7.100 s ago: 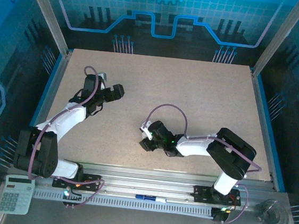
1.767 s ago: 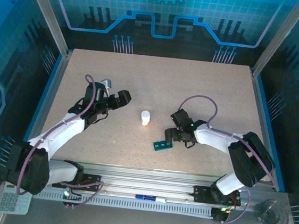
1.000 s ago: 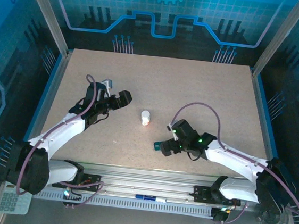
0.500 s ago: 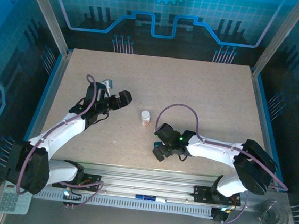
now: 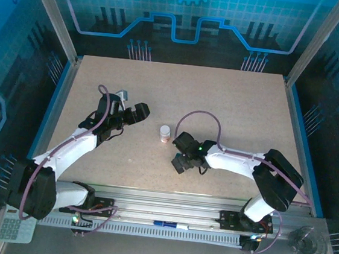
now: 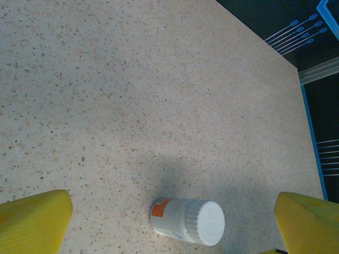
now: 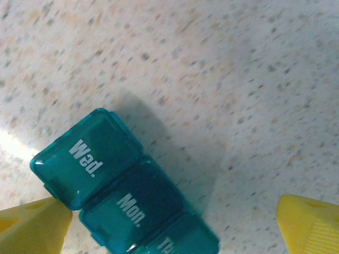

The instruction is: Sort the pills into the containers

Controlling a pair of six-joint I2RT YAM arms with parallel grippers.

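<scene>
Containers, item 1: pill box [image 7: 124, 198], teal, lying flat on table [image 5: 232, 103]. Right wrist view shows three lids marked "Wed.", "Mon." and a cut-off "Th". All three appear shut. Contents can't be read thru the tinted plastic.

Item 2: pill bottle [image 5: 165, 133], white w/ orange label, white ribbed cap on, standing upright near table centre. Contents not visible.

Pill box vs right fingers [image 7: 32, 222]: fingers are spread wide and grasping nothing. Box sits in the gap betw. them, well off-centre. Its "Wed." corner is hard against the finger at lower left of the wrist view; actual contact can't be confirmed. Opposite finger is well apart from the box, w/ bare table betw. them. In the top view the right fingers [image 5: 179, 164] are low over the table, just right of and nearer the arm bases than the bottle.

Bottle vs left fingers [image 6: 34, 222]: fingers are spread wide and grasping nothing. Bottle [image 6: 187, 221] lies betw. the two tips in the wrist view, clear of both. In the top view the left fingers [image 5: 139, 110] are left of the bottle, w/ a gap betw. them.
</scene>
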